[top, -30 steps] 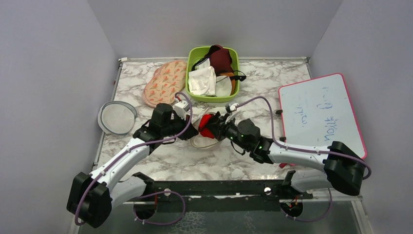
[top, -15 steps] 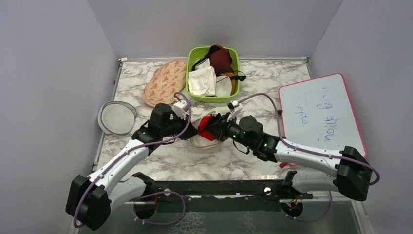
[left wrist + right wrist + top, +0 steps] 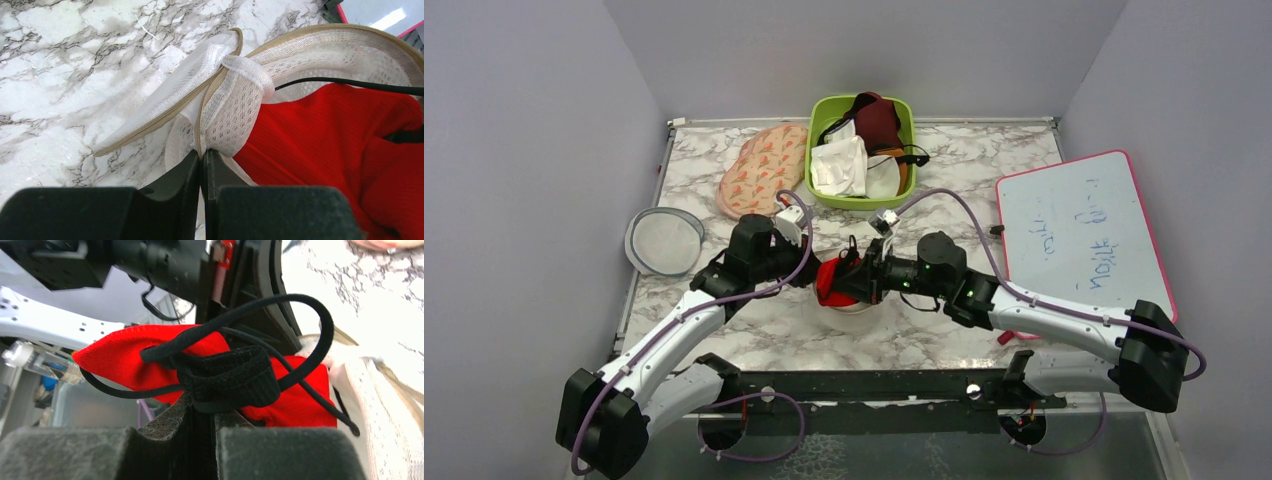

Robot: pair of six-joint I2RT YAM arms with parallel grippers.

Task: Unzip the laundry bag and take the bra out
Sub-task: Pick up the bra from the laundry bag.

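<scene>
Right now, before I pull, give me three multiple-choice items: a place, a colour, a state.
1. The green bin stands on the table at its: A far edge; B near edge; C left edge.
2. The bra in the right gripper is: A blue; B white; C red.
3. The left gripper is: A wide open; B shut on the laundry bag; C shut, empty.
1 A: it sits against the table's back rim. 2 C: red fabric shows in both wrist views. 3 B: its jaws are closed on the mesh.
</scene>
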